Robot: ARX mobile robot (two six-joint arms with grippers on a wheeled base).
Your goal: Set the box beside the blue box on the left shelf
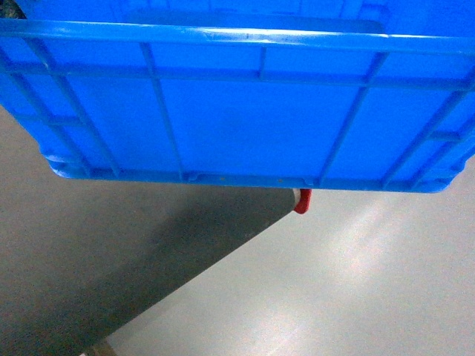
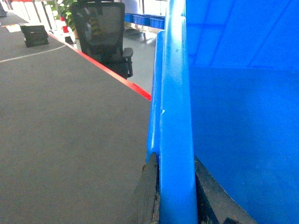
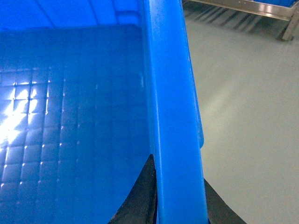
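Observation:
The box (image 1: 237, 111), a large bright blue ribbed crate, hangs in the air and fills the top of the head view, hiding both grippers there. In the left wrist view my left gripper (image 2: 177, 189) is shut on the box's thick left rim (image 2: 177, 116), with one dark finger (image 2: 149, 196) outside and one inside. My right gripper (image 3: 180, 189) is shut on the right rim (image 3: 170, 93) in the same way, beside the box's gridded floor (image 3: 70, 140). I cannot tell whether the left shelf or its blue box shows.
A dark grey table (image 1: 111, 252) with a red edge (image 2: 117, 77) lies under and left of the box. Light grey floor (image 1: 349, 282) spreads to the right. A black office chair (image 2: 103, 32) and distant blue crates (image 2: 145, 19) stand behind. A steel rack rail (image 3: 252, 8) crosses the far right.

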